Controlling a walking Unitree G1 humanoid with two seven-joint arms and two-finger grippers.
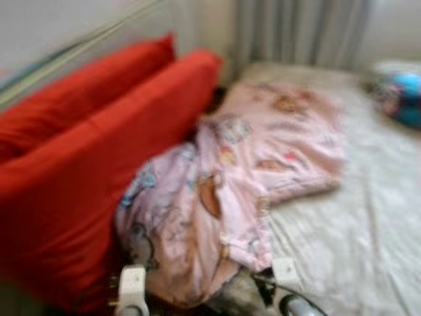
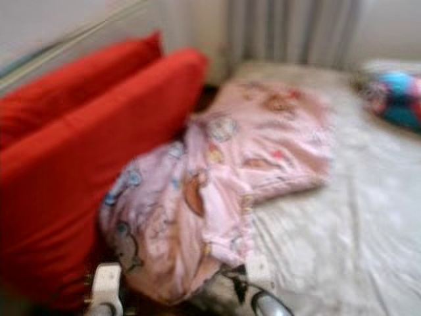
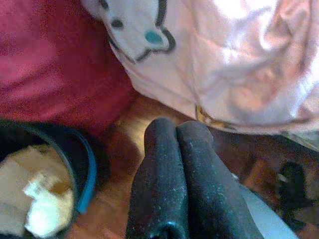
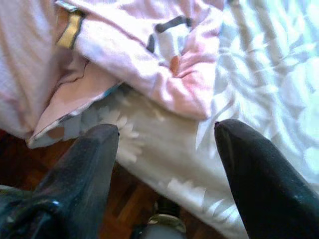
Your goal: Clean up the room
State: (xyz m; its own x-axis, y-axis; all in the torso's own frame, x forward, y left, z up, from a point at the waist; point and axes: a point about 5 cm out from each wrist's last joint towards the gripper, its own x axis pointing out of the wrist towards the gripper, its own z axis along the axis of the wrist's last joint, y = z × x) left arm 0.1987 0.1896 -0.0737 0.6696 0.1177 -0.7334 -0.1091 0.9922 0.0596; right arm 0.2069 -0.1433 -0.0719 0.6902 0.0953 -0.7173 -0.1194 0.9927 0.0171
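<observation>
this is a bedroom in somebody's home. a bed [image 1: 368, 217] with a pale, flower-patterned sheet fills the room's right side, and a rumpled pink cartoon-print blanket [image 1: 243, 178] lies over its near left corner. a red sofa [image 1: 85, 164] stands just beside the bed. grey curtains [image 1: 296, 29] hang behind the bed, and wooden floor [image 3: 124, 149] shows below its edge.

Soft pink printed cloth blanket [image 1: 243, 178], matt red fabric sofa [image 1: 85, 171], glossy wood floor [image 3: 119, 189]
</observation>
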